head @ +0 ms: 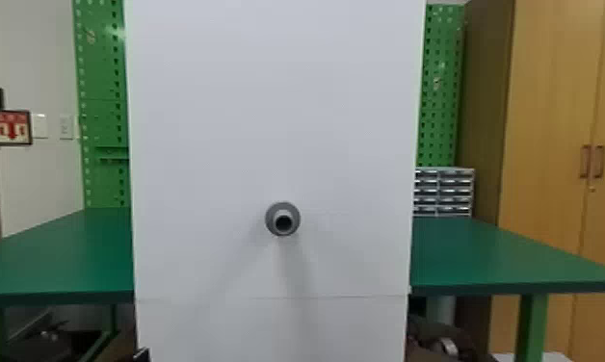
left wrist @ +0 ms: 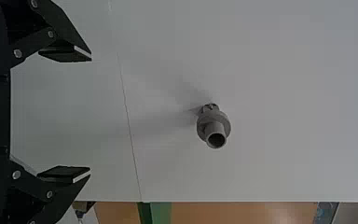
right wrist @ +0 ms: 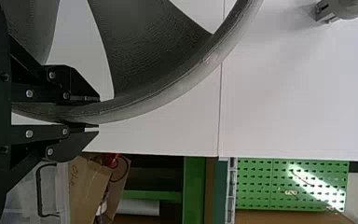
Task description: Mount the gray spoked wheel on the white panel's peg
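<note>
Your right gripper (right wrist: pixel 96 113) is pinching the edge of the gray wheel (right wrist: pixel 154 60). Your left gripper (left wrist: pixel 91 114) has its fingers wide apart, with nothing between. The wheel is by the white panel (head: pixel 272 120), lower than the peg (head: pixel 283 219). You seem to be bringing it over. Next, lift it, line up its middle, then push it on.
</note>
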Robot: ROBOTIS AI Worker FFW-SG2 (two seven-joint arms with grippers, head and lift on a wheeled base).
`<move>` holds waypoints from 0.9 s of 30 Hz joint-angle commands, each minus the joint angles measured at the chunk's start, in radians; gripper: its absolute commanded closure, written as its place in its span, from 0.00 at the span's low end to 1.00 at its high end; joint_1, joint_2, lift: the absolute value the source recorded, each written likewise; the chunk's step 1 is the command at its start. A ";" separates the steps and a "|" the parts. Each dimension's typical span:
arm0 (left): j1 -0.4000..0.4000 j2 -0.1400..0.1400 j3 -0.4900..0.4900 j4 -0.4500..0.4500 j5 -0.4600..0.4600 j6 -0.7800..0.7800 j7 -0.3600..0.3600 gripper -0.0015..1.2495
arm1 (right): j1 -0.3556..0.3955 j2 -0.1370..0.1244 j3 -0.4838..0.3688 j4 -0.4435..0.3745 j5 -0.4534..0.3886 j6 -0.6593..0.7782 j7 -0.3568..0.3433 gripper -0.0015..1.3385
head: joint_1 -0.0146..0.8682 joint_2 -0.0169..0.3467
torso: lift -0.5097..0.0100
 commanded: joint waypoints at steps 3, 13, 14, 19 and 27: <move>0.000 0.000 -0.001 0.001 0.002 0.000 0.000 0.31 | 0.001 -0.001 0.001 0.000 0.000 0.000 0.000 0.99 | 0.16 0.03 | 0.20; 0.000 0.001 -0.001 0.003 0.002 0.000 0.000 0.31 | 0.001 -0.003 0.006 0.000 -0.003 0.009 0.000 0.99 | 0.16 0.03 | 0.20; 0.000 0.001 -0.001 0.003 0.002 0.000 0.000 0.31 | 0.001 -0.003 0.006 0.000 -0.005 0.011 0.000 0.99 | 0.16 0.03 | 0.20; 0.003 0.001 0.001 0.003 0.002 0.000 0.000 0.31 | 0.001 -0.003 0.014 -0.025 -0.014 0.040 0.000 0.99 | 0.16 0.03 | 0.20; 0.003 0.001 0.003 0.003 0.003 0.000 0.000 0.31 | 0.000 -0.003 0.020 -0.109 -0.018 0.143 -0.008 0.99 | 0.16 0.03 | 0.20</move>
